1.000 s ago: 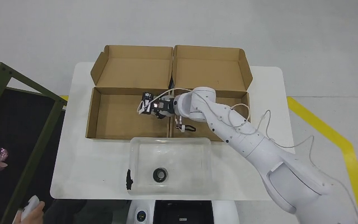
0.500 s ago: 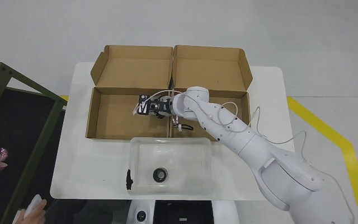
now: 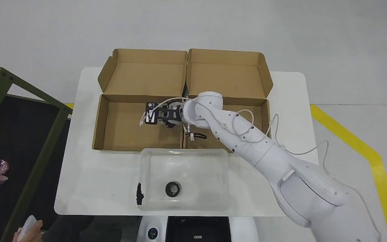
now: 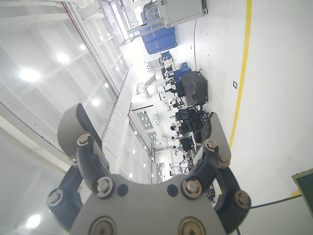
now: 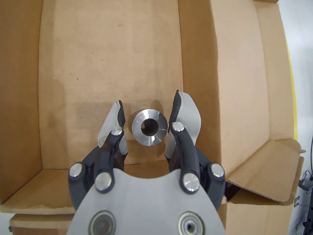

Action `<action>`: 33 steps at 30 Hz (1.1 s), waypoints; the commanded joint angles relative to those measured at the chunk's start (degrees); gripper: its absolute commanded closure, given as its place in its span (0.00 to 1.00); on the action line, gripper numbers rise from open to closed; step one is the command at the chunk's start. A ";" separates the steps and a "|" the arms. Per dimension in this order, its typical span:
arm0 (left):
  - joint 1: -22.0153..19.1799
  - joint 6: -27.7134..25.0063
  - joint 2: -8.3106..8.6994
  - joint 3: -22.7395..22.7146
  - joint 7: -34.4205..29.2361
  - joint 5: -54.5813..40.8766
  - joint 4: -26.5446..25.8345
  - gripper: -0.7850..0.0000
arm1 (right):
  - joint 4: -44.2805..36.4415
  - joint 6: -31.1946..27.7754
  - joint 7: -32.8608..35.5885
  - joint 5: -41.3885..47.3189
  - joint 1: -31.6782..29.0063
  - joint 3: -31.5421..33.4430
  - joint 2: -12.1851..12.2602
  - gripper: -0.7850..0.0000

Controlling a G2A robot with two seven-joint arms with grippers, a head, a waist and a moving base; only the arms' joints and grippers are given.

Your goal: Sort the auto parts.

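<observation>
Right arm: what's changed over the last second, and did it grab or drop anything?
The right gripper slid farther across the left cardboard box, away from the neighbouring box. Its fingers now stand open either side of a metal sleeve; the earlier views don't show whether it was held. Both boxes, the clear bin and its black ring stayed put.

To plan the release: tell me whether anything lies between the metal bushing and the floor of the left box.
Nothing visible does. The metal bushing stands between the spread fingers of the right gripper, inside the left box. Only bare cardboard floor shows around it.
</observation>
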 commanded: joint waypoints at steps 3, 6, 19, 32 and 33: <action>0.00 0.00 0.00 0.00 0.00 0.00 0.00 0.00 | -3.66 -0.87 0.54 -0.74 -0.68 1.35 0.60 0.54; 0.00 0.00 0.00 0.00 0.00 0.00 0.00 0.00 | -7.00 -1.65 1.20 -1.00 -1.77 2.67 1.26 0.54; 0.00 0.00 0.00 0.00 0.00 0.00 0.00 0.00 | -25.74 -9.02 3.99 1.88 -12.47 11.63 6.03 0.51; 0.00 0.00 0.00 0.00 0.00 0.00 0.00 0.00 | -44.02 -15.17 8.84 0.07 -28.31 19.52 11.10 0.50; 0.00 0.00 0.00 0.00 0.00 0.00 0.00 0.00 | -44.90 -15.72 8.90 0.05 -29.33 20.01 11.42 0.50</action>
